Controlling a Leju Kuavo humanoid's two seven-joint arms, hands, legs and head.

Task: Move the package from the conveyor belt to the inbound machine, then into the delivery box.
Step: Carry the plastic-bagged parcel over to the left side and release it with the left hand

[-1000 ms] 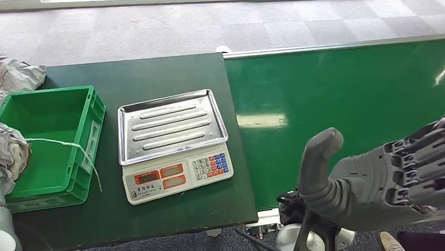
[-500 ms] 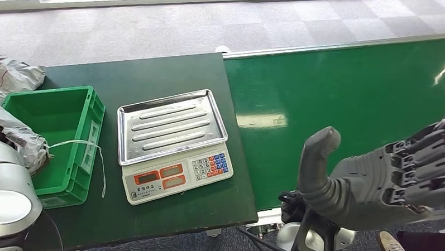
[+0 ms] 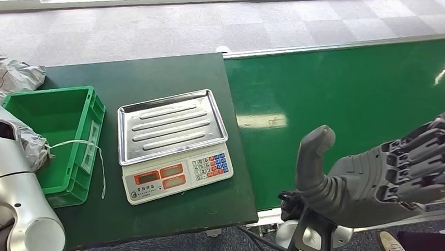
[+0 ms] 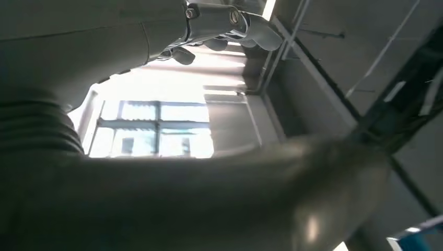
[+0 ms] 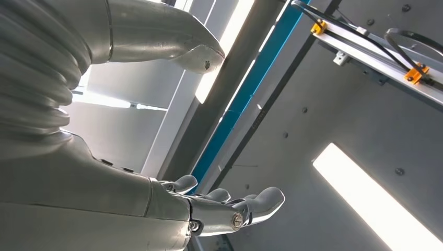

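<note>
The grey crumpled package lies over the near left wall of the green delivery box, with a white strap trailing over the box's right rim. My left arm rises beside it. In the left wrist view my left hand has its fingers stretched out with nothing between them and the thumb. My right hand hovers palm up and open over the near edge of the green conveyor belt. Its empty palm faces the ceiling. The scale has a bare steel tray.
A second crumpled grey bag lies beyond the box at the far left. The scale and box stand on a dark green table that abuts the belt. A dark stand and a person's shoe are on the floor below the belt.
The package has shifted right from the picture's left edge onto the box wall. My left arm has risen and come nearer the camera. The right hand has hardly moved.
</note>
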